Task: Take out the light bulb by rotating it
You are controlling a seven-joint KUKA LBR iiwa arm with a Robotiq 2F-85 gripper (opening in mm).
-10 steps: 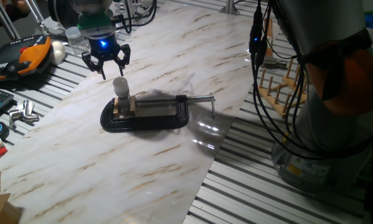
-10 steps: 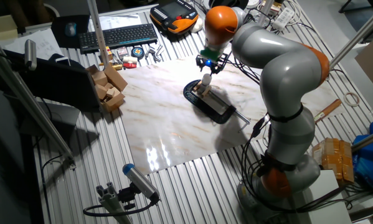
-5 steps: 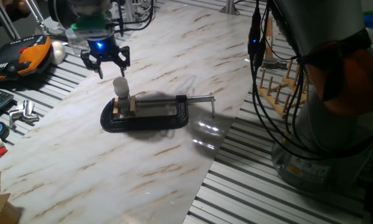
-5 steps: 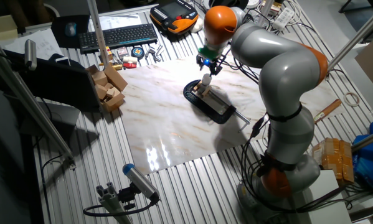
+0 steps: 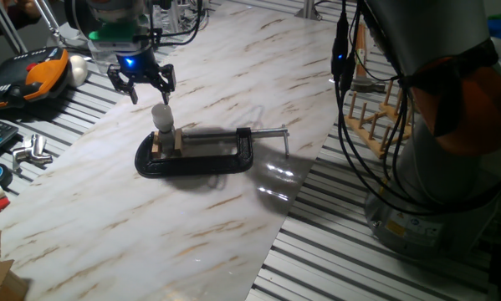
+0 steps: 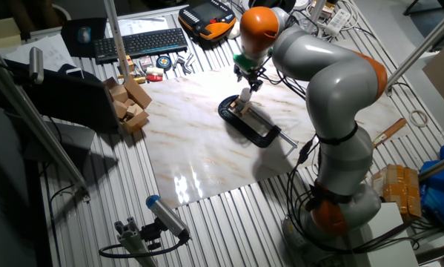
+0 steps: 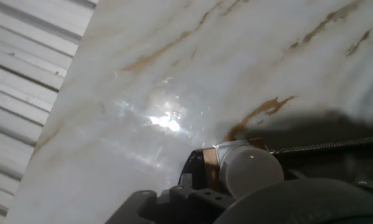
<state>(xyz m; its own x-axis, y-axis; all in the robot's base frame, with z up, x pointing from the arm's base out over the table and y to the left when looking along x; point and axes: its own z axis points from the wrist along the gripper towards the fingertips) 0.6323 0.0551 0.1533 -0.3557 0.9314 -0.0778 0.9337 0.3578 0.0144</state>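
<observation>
The light bulb (image 5: 161,114), a small frosted white globe, stands upright between two small wooden pieces held in a black C-clamp (image 5: 201,158) on the marble board. My gripper (image 5: 141,89) hangs just above and to the left of the bulb, with its fingers spread open and empty and not touching the bulb. In the other fixed view the gripper (image 6: 250,80) is just above the bulb (image 6: 245,95). In the hand view the bulb (image 7: 250,171) shows at the lower edge, beside the dark gripper body; the fingertips are not visible there.
The clamp's screw handle (image 5: 275,134) sticks out to the right. An orange and black controller (image 5: 41,71) and a plain white egg-shaped ball (image 5: 79,68) lie at the back left. A wooden peg rack (image 5: 375,109) and hanging cables stand on the right. Wooden blocks (image 6: 129,104) sit off the board.
My gripper has turned slightly in place, above the bulb, and opened wider. The bulb and clamp have not moved.
</observation>
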